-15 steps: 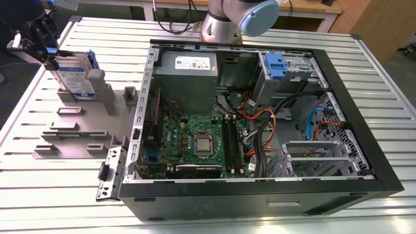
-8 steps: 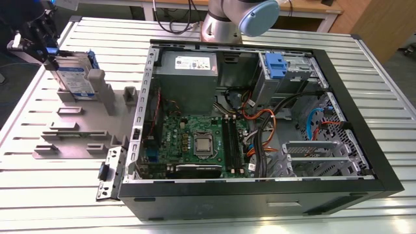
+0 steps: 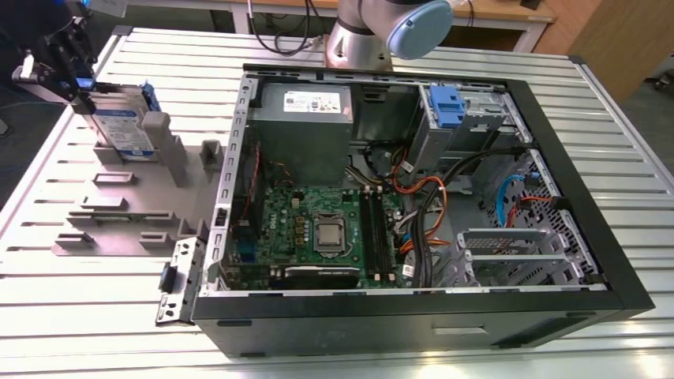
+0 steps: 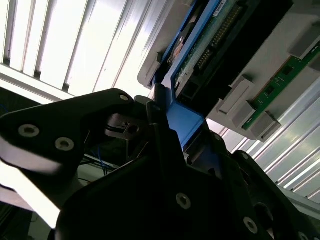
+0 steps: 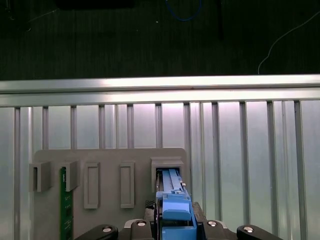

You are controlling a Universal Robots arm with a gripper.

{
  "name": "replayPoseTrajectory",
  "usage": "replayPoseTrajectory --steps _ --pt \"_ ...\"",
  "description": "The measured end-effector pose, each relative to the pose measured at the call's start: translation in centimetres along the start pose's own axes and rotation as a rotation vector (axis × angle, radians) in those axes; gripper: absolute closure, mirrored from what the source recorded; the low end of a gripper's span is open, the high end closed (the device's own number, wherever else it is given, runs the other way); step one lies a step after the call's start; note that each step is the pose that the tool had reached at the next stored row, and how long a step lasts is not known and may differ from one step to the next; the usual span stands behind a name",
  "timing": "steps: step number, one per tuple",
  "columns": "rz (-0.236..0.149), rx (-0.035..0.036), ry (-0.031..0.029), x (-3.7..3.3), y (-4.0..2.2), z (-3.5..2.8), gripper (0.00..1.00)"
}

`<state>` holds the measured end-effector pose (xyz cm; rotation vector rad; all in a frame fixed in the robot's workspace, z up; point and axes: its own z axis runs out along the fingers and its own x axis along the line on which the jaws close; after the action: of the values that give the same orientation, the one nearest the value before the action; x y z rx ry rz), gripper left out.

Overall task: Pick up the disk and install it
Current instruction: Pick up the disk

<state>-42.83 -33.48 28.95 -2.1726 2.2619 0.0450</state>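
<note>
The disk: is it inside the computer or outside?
Outside. The disk stands on edge in the grey holder beside the open computer case, gripper at its top.

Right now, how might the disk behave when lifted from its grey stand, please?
The disk looks rigid and probably heavy for its size: metal body, blue rails. Standing on edge in the grey stand, it may tip if pushed sideways.

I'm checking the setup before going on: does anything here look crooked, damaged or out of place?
Nothing stands out. The disk stands upright in its slot of the grey holder, with the gripper at its top edge. The computer case lies open beside it.
</note>
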Motion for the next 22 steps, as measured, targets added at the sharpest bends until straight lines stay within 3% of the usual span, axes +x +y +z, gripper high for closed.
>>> replayPoseTrajectory --steps 8,22 --pt "0.0 -0.0001 0.0001 0.0 0.01 -0.28 0.63" --pt "0.0 -0.0001 0.0002 -0.04 0.03 -1.8 0.63"
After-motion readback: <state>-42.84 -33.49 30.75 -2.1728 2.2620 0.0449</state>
